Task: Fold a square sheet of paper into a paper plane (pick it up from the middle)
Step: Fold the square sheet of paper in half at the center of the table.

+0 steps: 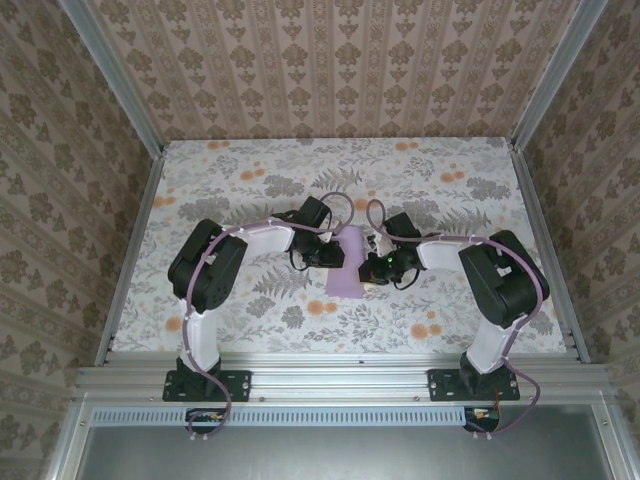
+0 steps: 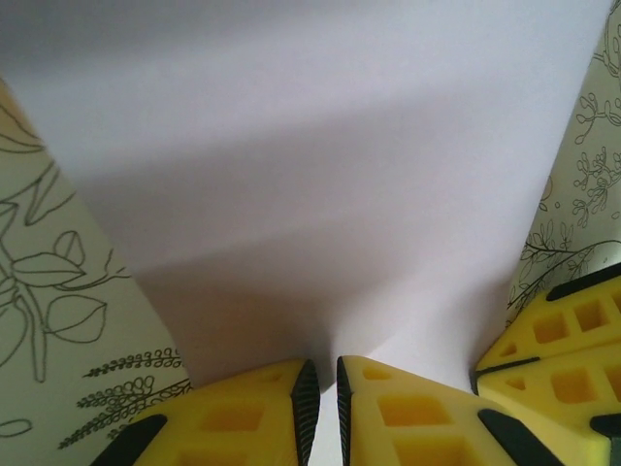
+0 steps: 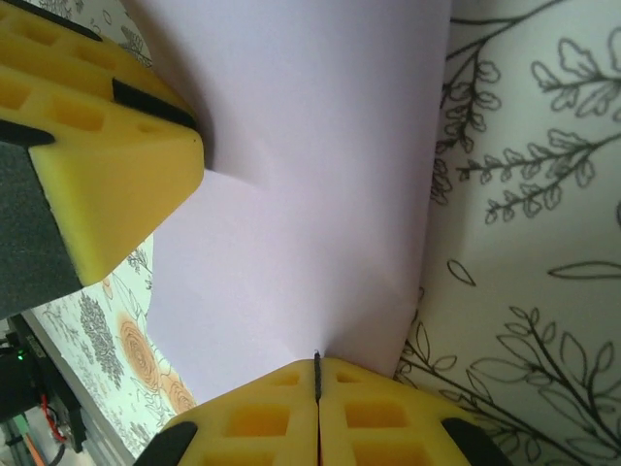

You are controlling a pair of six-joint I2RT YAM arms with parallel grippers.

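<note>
Pinching the purple paper (image 1: 348, 276) at the middle of the counter (image 1: 452, 200), left hand (image 2: 321, 377) slightly open and right hand (image 3: 316, 367) clenched on its edge, arms bent inward.

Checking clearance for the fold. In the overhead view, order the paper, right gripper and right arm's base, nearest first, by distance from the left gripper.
1. The paper, under the left gripper, centre.
2. The right gripper, across the paper.
3. The right arm's base, near-right edge.
</note>
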